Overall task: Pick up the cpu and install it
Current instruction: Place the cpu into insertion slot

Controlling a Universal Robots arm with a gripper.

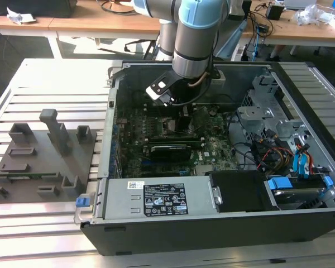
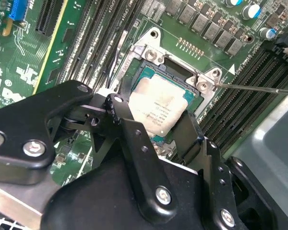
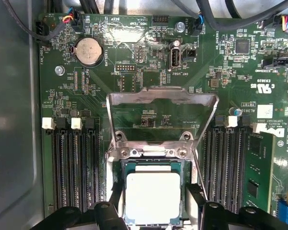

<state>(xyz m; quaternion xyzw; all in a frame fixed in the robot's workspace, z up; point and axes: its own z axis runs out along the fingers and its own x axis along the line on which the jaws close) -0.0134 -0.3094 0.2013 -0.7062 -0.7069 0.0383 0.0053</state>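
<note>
While your arm (image 1: 198,33) reaches down into the open computer case (image 1: 212,226), that case takes up most of the slatted bench (image 1: 44,72), with a grey slotted fixture (image 1: 44,151) lying on the slats just beside it at the exterior view's left. Inside the case you can see the green motherboard (image 3: 149,72) lying flat on the case floor, and the wrist sits directly above it. Rows of black memory slots (image 3: 74,163) run along both sides of the socket. Your socket's metal load plate (image 3: 162,98) is swung open and stands clear of the socket, and its thin lever (image 2: 259,88) sticks out to one side. The cpu (image 3: 152,199) lies flat in the socket, silvery top plate up, its teal edge showing round the plate. Your gripper (image 3: 155,191) is centred over it, and in both wrist views the black fingers (image 2: 116,103) bracket the cpu on two opposite sides. They stand part open beside its edges, though the gap itself is hard to make out. A round coin cell (image 3: 89,51) sits on the motherboard well apart from the socket.
</note>
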